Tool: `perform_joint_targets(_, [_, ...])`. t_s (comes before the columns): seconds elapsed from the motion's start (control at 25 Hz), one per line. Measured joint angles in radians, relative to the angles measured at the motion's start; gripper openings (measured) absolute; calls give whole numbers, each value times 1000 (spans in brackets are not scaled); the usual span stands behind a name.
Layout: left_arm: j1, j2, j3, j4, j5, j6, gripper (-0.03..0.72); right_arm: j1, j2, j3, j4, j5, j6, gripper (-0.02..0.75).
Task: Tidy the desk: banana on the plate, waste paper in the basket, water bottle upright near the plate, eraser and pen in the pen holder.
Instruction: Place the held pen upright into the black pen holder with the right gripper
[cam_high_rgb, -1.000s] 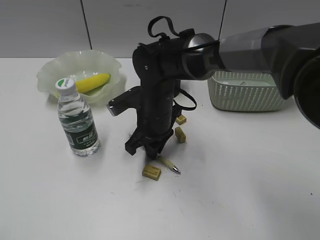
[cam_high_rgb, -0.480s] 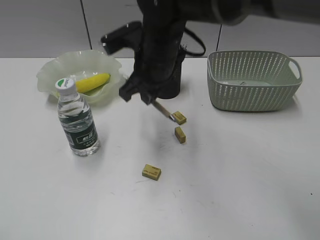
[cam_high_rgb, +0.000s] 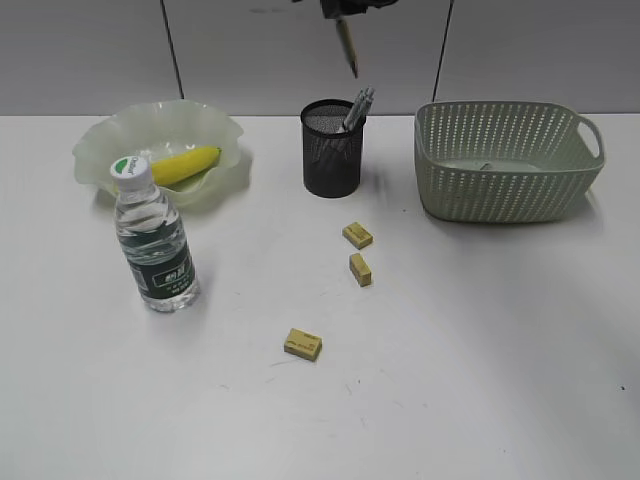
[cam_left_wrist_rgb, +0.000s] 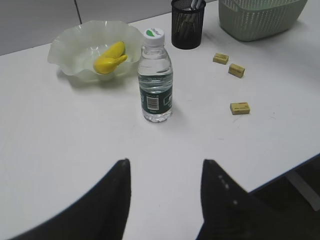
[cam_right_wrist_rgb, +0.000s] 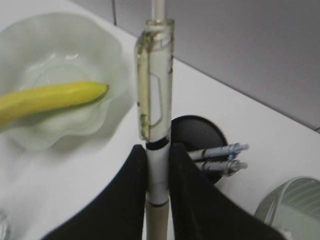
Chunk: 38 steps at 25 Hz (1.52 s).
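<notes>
Pen step: right gripper (cam_right_wrist_rgb: 156, 185) pinching clear-capped pale pen (cam_high_rgb: 347, 45) top-centre above black mesh pen holder (cam_high_rgb: 333, 148); next lower & release; left gripper (cam_left_wrist_rgb: 165, 192) wide, empty.

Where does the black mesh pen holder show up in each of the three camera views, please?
Exterior view: the pen holder stands at upper centre, between the plate and the basket.
Left wrist view: the pen holder is at the top edge, right of centre.
Right wrist view: the pen holder sits lower centre, partly behind the held pen.
Shared landmark: the banana on the plate, left of the holder in all three.
</notes>
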<state>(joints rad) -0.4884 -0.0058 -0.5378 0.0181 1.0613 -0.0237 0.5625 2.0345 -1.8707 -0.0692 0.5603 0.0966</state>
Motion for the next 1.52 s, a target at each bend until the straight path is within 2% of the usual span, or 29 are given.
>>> perform_joint_targets(0.12, [0, 0, 0, 0, 0, 0, 344, -42, 25, 1, 24, -128, -2, 111])
perform_joint_targets(0.36, [0, 0, 0, 0, 0, 0, 344, -46, 128, 1, 29, -352, -29, 111])
perform_joint_targets(0.68, [0, 0, 0, 0, 0, 0, 344, -46, 259, 4, 29, -451, -32, 111])
perform_joint_targets(1.0, [0, 0, 0, 0, 0, 0, 344, -46, 293, 4, 26, -453, -32, 111])
perform_joint_targets(1.12, [0, 0, 0, 0, 0, 0, 344, -46, 293, 4, 26, -452, -32, 159])
perform_joint_targets(1.28, [0, 0, 0, 0, 0, 0, 344, -46, 293, 4, 25, -450, -32, 308])
perform_joint_targets(1.36, [0, 0, 0, 0, 0, 0, 344, -46, 293, 4, 25, -450, -32, 354])
perform_joint_targets(1.52, [0, 0, 0, 0, 0, 0, 344, -46, 287, 4, 24, -409, -32, 382])
